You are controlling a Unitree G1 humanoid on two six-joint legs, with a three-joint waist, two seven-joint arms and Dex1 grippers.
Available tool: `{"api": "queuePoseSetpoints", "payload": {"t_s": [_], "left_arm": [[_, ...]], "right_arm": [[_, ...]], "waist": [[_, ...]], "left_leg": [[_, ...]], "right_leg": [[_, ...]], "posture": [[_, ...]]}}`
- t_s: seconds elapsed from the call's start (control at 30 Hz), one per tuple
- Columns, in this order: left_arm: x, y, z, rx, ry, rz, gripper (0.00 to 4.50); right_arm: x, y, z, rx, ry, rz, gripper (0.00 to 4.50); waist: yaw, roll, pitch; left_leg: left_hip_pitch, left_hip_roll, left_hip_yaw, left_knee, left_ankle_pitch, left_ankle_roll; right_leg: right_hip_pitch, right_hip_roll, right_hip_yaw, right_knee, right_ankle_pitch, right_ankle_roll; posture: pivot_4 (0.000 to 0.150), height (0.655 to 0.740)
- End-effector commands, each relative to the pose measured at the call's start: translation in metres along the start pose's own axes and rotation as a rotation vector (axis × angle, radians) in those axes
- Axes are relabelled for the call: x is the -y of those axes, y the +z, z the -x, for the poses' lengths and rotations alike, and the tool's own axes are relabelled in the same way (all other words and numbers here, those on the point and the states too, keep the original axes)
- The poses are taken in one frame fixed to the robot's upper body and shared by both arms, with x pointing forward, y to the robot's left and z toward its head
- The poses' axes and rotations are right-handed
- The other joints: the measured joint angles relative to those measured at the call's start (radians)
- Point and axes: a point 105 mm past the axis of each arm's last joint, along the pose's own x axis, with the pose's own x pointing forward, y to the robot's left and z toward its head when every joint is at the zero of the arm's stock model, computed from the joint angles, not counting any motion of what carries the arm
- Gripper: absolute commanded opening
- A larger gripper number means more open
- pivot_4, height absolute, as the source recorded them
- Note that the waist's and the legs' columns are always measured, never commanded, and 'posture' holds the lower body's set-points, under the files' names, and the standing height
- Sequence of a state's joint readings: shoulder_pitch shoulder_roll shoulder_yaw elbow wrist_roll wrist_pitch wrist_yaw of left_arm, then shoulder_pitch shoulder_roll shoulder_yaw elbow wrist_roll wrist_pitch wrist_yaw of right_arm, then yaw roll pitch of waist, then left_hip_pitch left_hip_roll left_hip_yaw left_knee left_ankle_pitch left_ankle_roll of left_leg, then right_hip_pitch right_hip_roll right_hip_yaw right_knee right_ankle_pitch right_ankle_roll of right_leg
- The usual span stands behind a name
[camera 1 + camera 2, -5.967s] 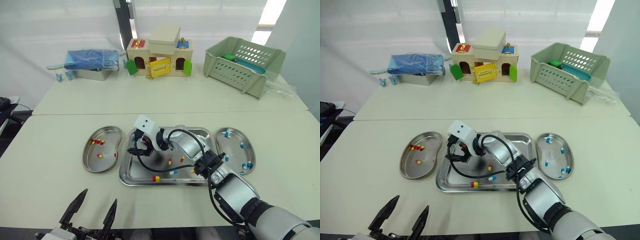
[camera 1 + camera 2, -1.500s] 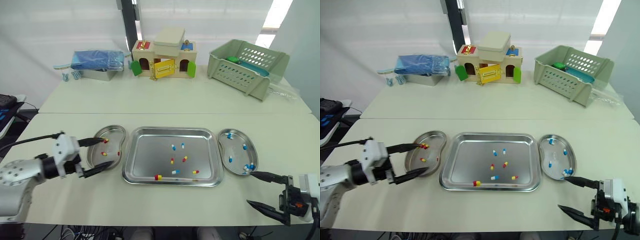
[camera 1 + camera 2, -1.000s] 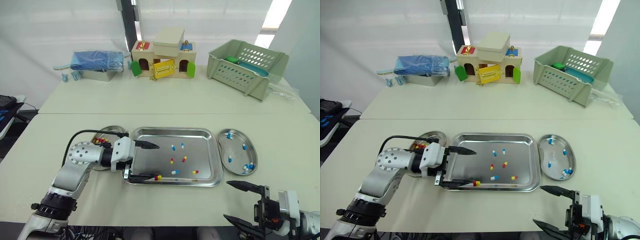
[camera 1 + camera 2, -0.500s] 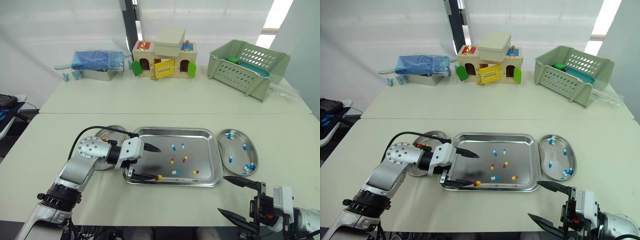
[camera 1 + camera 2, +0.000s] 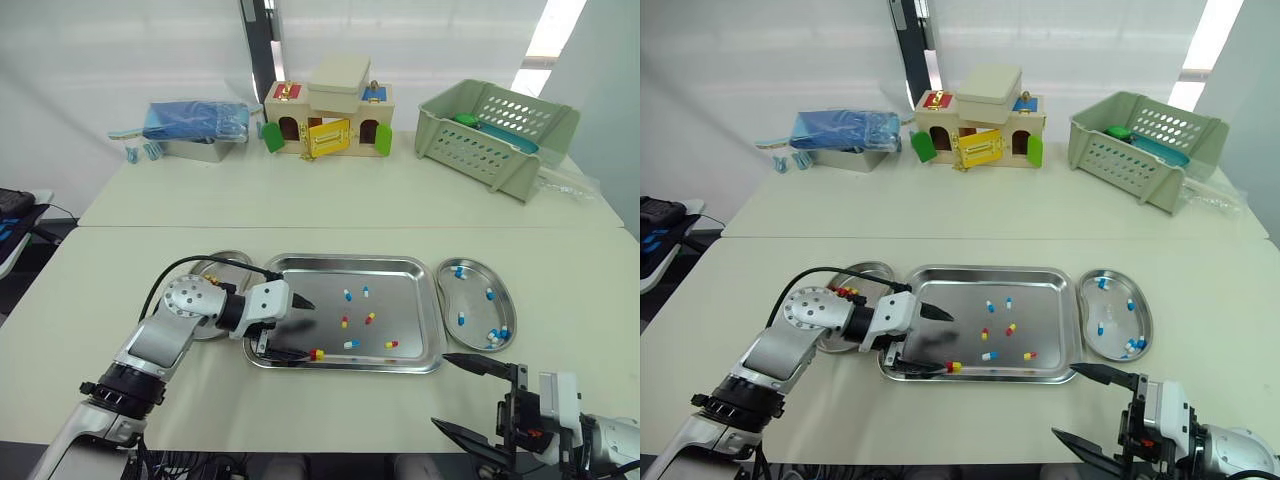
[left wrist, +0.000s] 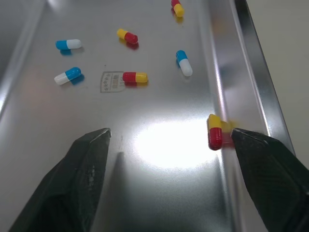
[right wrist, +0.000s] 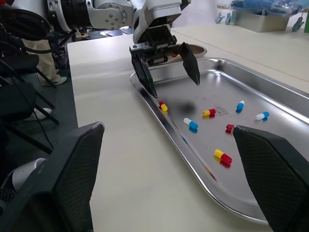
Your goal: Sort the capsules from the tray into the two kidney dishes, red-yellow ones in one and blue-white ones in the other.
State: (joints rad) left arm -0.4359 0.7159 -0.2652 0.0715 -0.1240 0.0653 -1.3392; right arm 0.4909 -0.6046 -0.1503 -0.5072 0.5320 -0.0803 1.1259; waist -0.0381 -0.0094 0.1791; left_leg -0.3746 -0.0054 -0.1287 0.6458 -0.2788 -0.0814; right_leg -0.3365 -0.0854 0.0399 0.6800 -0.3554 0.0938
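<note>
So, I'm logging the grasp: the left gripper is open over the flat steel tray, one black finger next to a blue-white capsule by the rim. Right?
Not quite: the left wrist view shows a red-yellow capsule there, not a blue-white one. Otherwise yes: the left gripper is open over the flat steel tray, one black finger next to that capsule by the rim.

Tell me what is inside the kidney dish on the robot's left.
Red-yellow capsules show in the uncovered far part of the left kidney dish. The left arm covers the rest of the dish, so its full contents cannot be counted.
</note>
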Motion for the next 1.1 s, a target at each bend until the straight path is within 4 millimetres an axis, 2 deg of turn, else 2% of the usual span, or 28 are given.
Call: {"api": "queuePoseSetpoints", "payload": {"t_s": [0.03,0.07,0.1,0.33,0.6,0.7,0.87,1.1], "left_arm": [[-0.001,0.002,0.0,-0.029,-0.015,-0.036,2.98],[-0.001,0.003,-0.001,-0.03,-0.021,-0.036,2.74],[-0.001,0.004,-0.001,-0.03,-0.024,-0.035,2.68],[-0.002,0.01,-0.005,-0.025,-0.053,-0.022,2.68],[-0.011,0.025,-0.003,0.014,-0.054,-0.027,2.68],[-0.007,0.028,-0.007,0.016,-0.071,-0.009,2.68],[0.003,0.022,-0.009,-0.028,-0.106,-0.002,2.68],[0.006,0.014,-0.013,-0.084,-0.107,-0.02,2.68]], "right_arm": [[-0.002,0.009,-0.003,0.027,0.012,0.022,4.5],[-0.001,0.009,-0.002,0.028,0.011,0.022,4.5],[-0.001,0.009,-0.002,0.028,0.01,0.022,4.5],[0.003,0.006,-0.001,0.029,0.008,0.022,4.5],[-0.003,0.007,-0.004,0.031,0.008,0.021,4.5],[-0.005,0.007,-0.005,0.032,0.006,0.019,4.5],[-0.006,0.005,-0.006,0.032,0.001,0.015,4.5],[-0.004,0.001,-0.005,0.031,-0.005,0.013,4.5]], "waist": [[0.0,0.0,0.0],[0.0,0.0,0.0],[0.0,0.0,0.0],[0.0,0.0,0.0],[0.003,0.0,0.0],[0.002,0.0,0.0],[0.002,0.0,0.0],[0.003,0.0,0.0]], "left_leg": [[0.0,0.0,0.0,0.0,0.0,0.0],[0.0,0.0,0.0,0.0,0.0,0.0],[0.0,0.0,0.0,0.0,0.0,0.0],[0.0,0.0,0.0,0.0,0.0,0.0],[0.0,0.0,0.0,0.0,0.0,0.0],[0.0,0.0,0.0,0.0,0.0,0.0],[0.0,0.0,0.0,0.0,0.0,0.0],[0.0,0.0,0.0,0.0,0.0,0.0]], "right_leg": [[0.0,0.0,0.0,0.0,0.0,0.0],[0.0,0.0,0.0,0.0,0.0,0.0],[0.0,0.0,0.0,0.0,0.0,0.0],[0.0,0.0,0.0,0.0,0.0,0.0],[0.0,0.0,0.0,0.0,0.0,0.0],[0.0,0.0,0.0,0.0,0.0,0.0],[0.0,0.0,0.0,0.0,0.0,0.0],[0.0,0.0,0.0,0.0,0.0,0.0]], "posture": [[0.15,0.74],[0.15,0.74],[0.15,0.74],[0.15,0.74],[0.15,0.74],[0.15,0.74],[0.15,0.74],[0.15,0.74]]}}
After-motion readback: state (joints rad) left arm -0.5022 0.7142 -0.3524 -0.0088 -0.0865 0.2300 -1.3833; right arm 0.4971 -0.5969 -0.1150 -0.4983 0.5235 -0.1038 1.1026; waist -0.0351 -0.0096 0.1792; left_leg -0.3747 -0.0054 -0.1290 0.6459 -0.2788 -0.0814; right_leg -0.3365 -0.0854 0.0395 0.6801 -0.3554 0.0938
